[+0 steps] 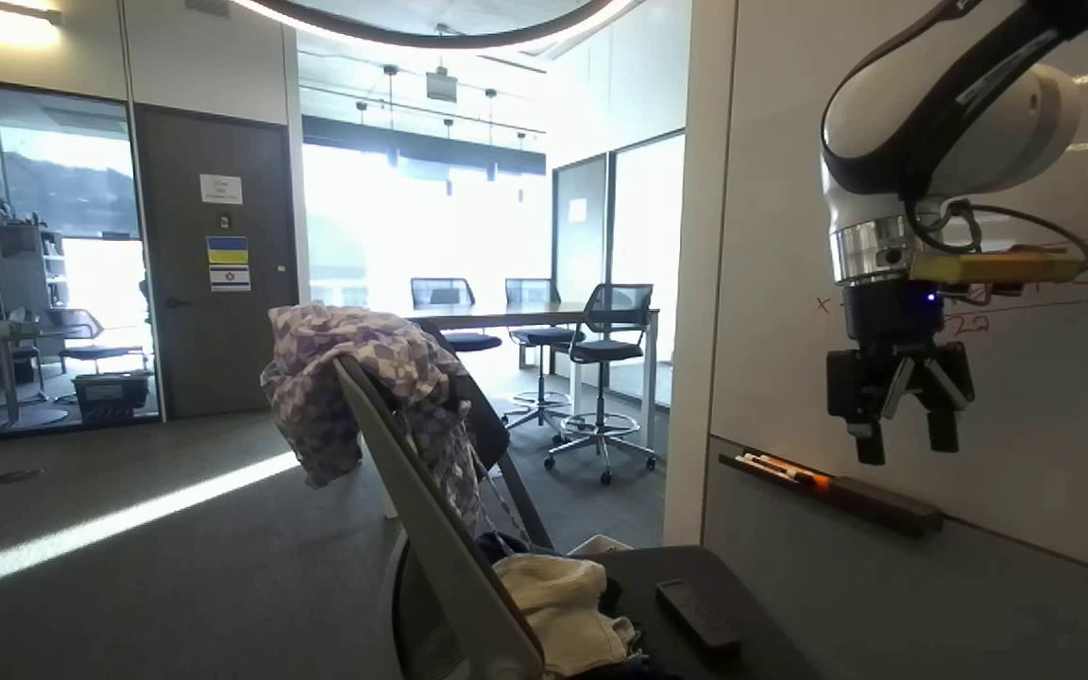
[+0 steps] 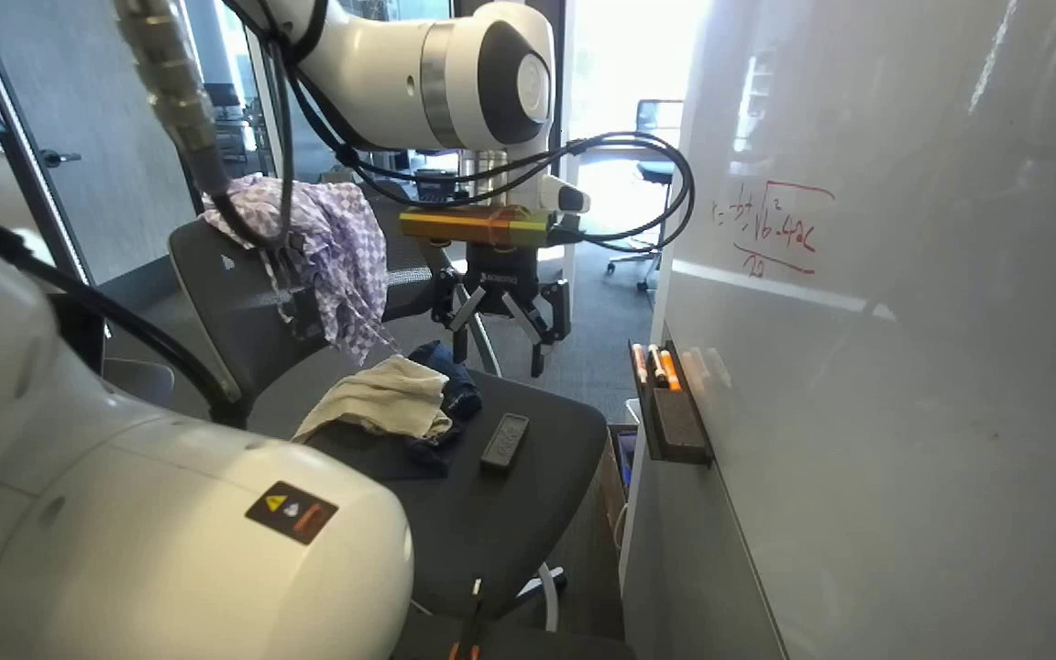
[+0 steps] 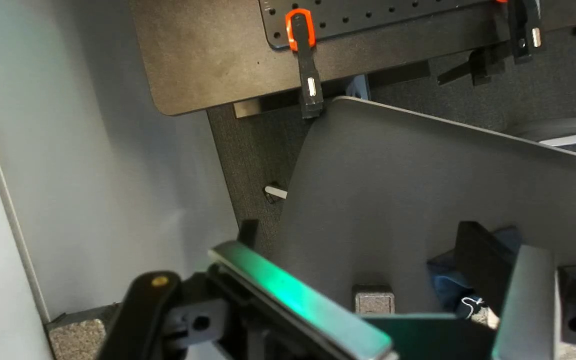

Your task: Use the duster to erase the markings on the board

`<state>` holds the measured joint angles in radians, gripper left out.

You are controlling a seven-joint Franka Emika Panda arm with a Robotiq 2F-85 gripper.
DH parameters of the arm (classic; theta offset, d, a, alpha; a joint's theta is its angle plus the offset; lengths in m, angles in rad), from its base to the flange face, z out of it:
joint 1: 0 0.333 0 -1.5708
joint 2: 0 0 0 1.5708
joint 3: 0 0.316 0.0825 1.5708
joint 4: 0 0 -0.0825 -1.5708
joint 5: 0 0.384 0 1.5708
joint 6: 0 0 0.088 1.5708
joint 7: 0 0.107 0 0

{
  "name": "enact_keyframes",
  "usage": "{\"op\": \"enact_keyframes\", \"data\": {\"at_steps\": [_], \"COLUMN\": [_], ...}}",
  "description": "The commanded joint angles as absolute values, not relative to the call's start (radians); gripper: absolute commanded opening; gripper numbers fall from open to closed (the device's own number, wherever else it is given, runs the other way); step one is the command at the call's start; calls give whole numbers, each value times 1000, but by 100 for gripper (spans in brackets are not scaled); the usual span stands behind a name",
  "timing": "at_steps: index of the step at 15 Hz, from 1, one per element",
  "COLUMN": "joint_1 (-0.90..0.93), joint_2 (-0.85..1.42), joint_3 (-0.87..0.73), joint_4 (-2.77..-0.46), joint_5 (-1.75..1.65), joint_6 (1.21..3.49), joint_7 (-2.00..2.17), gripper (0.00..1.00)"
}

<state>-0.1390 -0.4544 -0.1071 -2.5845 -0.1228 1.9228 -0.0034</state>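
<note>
A dark duster (image 2: 504, 442) lies on the chair seat; it also shows in an exterior view (image 1: 698, 616) and partly in the wrist view (image 3: 374, 301), where the gripper hides its lower part. My gripper (image 2: 499, 354) points down, open and empty, above the seat; its fingers stand wide apart in the wrist view (image 3: 365, 247). The white board (image 2: 931, 394) stands upright beside the arm, also in an exterior view (image 1: 780, 368). Its red markings (image 2: 780, 229) are a handwritten formula, partly hidden by the arm in an exterior view (image 1: 971, 325).
The board's dark ledge (image 2: 645, 403) holds several markers (image 2: 655, 365) and a dark brown block (image 2: 679, 423). The chair (image 2: 537, 513) bears a beige cloth (image 2: 390, 399), dark blue cloth and a checked purple cloth (image 2: 345, 238). A table with orange clamps (image 3: 300, 30) shows in the wrist view.
</note>
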Motion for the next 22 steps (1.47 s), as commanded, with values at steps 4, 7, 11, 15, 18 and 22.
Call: {"op": "enact_keyframes", "data": {"at_steps": [4,7,11,15,18,22], "joint_1": [-61,-5,-5,-7,20,63], "joint_2": [-383,-272,-69,102,234,384], "joint_3": [-72,-17,58,44,12,-35], "joint_4": [-2600,-2579,-2515,-2424,-2339,-2236], "joint_5": [-19,76,31,-130,-136,-146], "joint_6": [2032,2159,2326,2406,2423,2462], "joint_7": [8,68,298,574,620,643], "gripper": [100,100,100,100,100,100]}}
